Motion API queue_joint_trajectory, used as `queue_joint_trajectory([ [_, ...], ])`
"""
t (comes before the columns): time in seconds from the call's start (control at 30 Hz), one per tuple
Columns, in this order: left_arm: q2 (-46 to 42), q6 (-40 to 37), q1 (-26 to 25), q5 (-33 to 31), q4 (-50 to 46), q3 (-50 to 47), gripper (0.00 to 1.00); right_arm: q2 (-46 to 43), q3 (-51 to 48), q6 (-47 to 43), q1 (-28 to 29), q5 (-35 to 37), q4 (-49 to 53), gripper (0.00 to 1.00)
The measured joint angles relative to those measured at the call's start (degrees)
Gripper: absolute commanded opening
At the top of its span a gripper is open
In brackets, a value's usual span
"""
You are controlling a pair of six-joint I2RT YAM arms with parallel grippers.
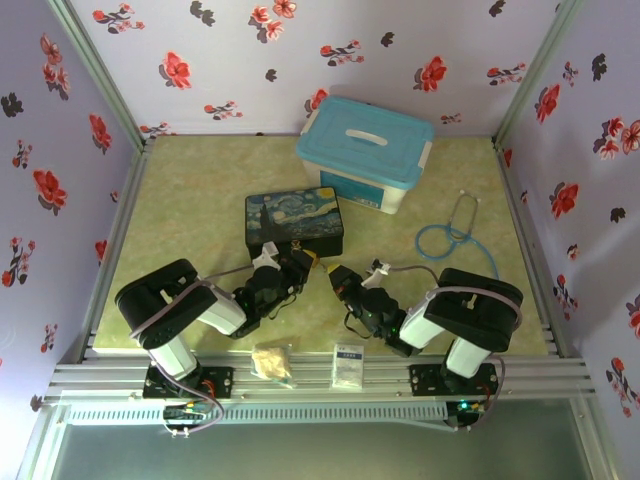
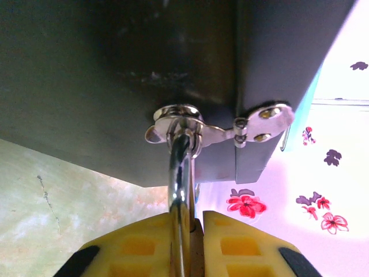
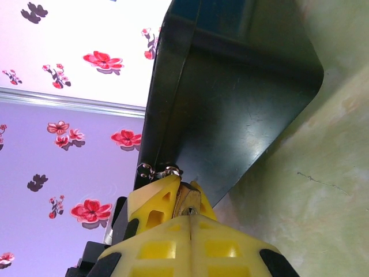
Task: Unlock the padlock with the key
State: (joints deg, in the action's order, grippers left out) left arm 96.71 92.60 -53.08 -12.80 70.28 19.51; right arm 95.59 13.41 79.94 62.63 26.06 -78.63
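The dark blue painted box [image 1: 294, 222] lies mid-table, its silver hasp [image 2: 230, 130] facing the arms. The padlock [image 3: 185, 197] hangs from that hasp; its silver shackle [image 2: 180, 167] runs through the ring. My left gripper [image 2: 196, 222] is shut on the padlock, yellow fingers [image 3: 154, 205] either side of the brass body. My right gripper [image 3: 190, 222] is shut, fingertips just short of the padlock's underside. A silvery bit of the key [image 3: 188, 211] shows at the keyhole; the rest is hidden between the pads. In the top view both grippers [image 1: 298, 265] [image 1: 342, 280] nearly meet at the box's front edge.
A white bin with a light blue lid [image 1: 365, 150] stands behind the box. A blue stethoscope [image 1: 455, 238] lies at the right. Near the front rail are a white card with a blue stripe [image 1: 348, 365] and a crumpled beige lump [image 1: 272, 362]. Floral walls enclose the table.
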Motion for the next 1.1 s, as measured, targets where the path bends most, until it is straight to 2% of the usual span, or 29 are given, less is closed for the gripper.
queue_joint_trajectory([
  [0.97, 1.9, 1.0, 0.2, 1.5, 0.3, 1.9, 0.00, 0.9, 0.7, -1.5, 0.0, 0.3, 0.0, 0.00],
  [1.1, 1.9, 0.9, 0.5, 1.5, 0.3, 1.9, 0.00, 2.9, 1.0, -1.3, -1.6, -2.4, 0.0, 0.00],
])
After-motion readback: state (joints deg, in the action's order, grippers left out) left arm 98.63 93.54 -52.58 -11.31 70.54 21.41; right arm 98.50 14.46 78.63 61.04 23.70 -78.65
